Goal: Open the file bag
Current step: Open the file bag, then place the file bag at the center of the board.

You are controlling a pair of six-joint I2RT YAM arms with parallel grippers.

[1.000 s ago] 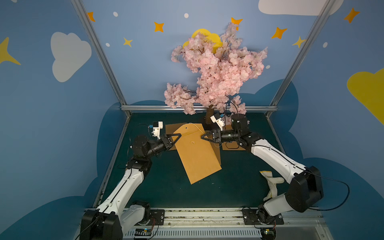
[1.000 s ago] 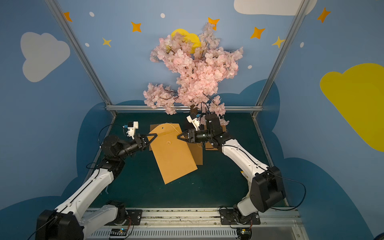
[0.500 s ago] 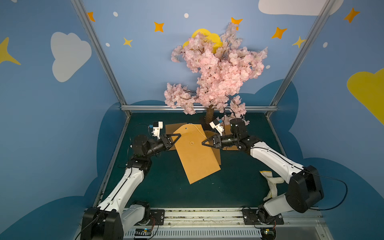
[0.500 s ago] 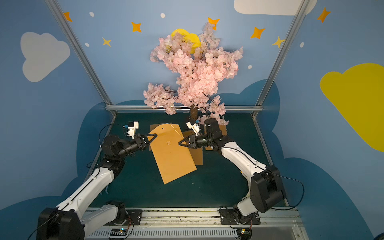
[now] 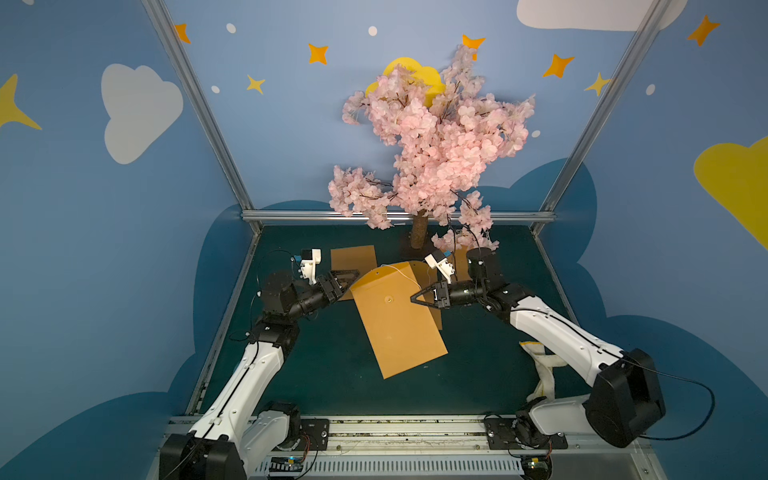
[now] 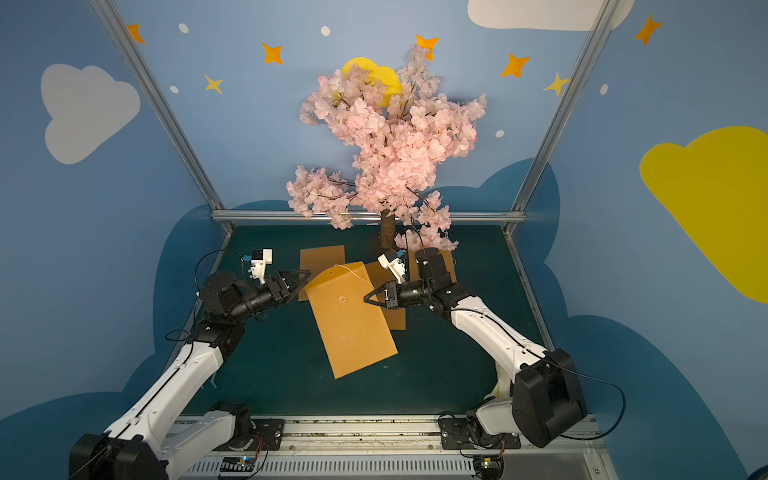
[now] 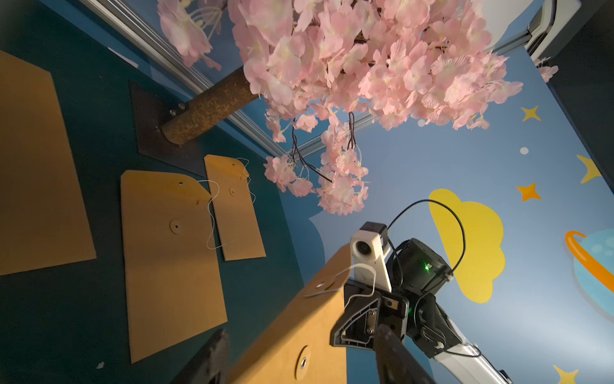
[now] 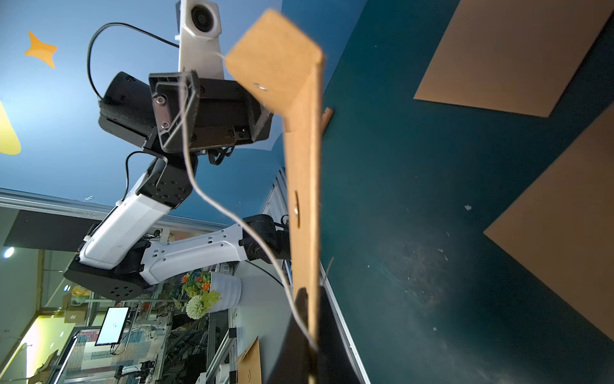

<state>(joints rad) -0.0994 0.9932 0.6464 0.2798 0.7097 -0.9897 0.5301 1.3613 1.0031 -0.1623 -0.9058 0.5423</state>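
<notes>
The file bag (image 5: 397,322), a brown paper envelope with a rounded flap (image 5: 384,272) and a white string (image 5: 405,276), is held up tilted over the green table in both top views. My right gripper (image 5: 413,299) is shut on its right edge. In the right wrist view that gripper (image 8: 310,327) pinches the bag (image 8: 304,186) edge-on, with the string (image 8: 212,199) trailing beside it. My left gripper (image 5: 351,276) stands open at the bag's upper left corner. In the left wrist view its fingers (image 7: 212,359) stand wide on either side of the bag (image 7: 299,329).
Other brown envelopes lie flat on the table (image 5: 324,374): one at the back (image 5: 353,258), one under the held bag (image 5: 437,320), three in the left wrist view (image 7: 169,259). The blossom tree's trunk (image 5: 419,229) stands at the back. A yellow-white cloth (image 5: 544,370) lies by the right arm.
The left gripper has opened and let go of the bag's corner. The right gripper has slid forward along the bag's right edge and shut on it.
</notes>
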